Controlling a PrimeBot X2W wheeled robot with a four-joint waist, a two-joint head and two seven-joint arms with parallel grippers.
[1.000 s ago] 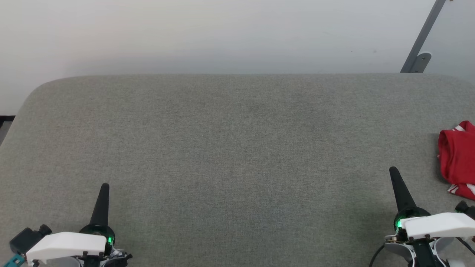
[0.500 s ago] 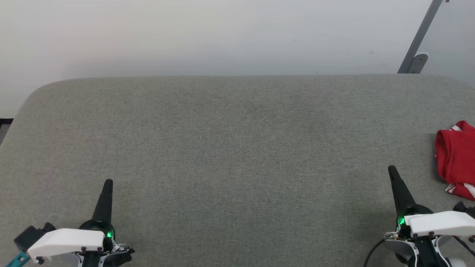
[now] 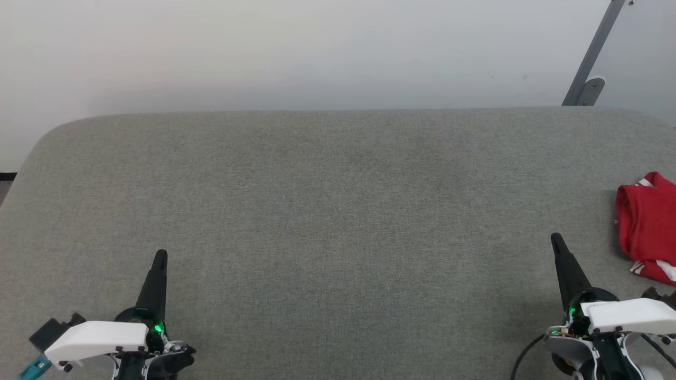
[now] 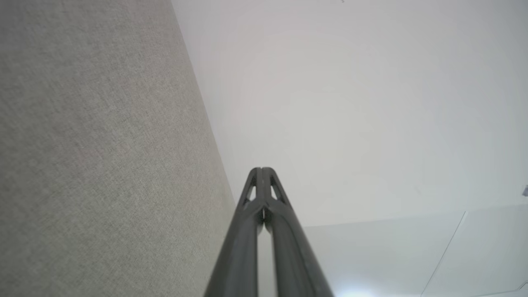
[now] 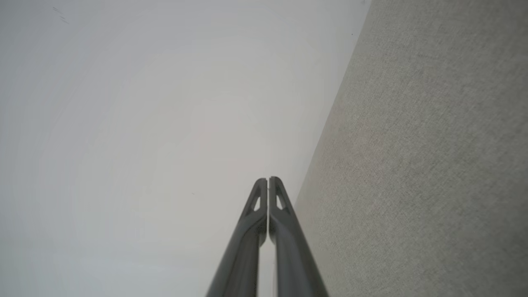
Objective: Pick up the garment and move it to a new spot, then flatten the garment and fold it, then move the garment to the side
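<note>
Grey fabric surface [image 3: 338, 184], red garment [image 3: 645, 224] at right, left hand [image 3: 161, 255] and right hand [image 3: 555, 238] closed, empty.

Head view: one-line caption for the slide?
Left gripper and right gripper shut over grey table; folded red shirt lies at far right, untouched.

The head view looks forward and down over the broad grey fabric-covered table [image 3: 338, 211] toward a plain white wall [image 3: 264, 47]. Each wrist view sits close behind closed jaws, on the left gripper [image 4: 262, 169] and the right gripper [image 5: 268, 178], rolled sideways. The table runs beside the jaws and the wall lies beyond them. All three views share both.
</note>
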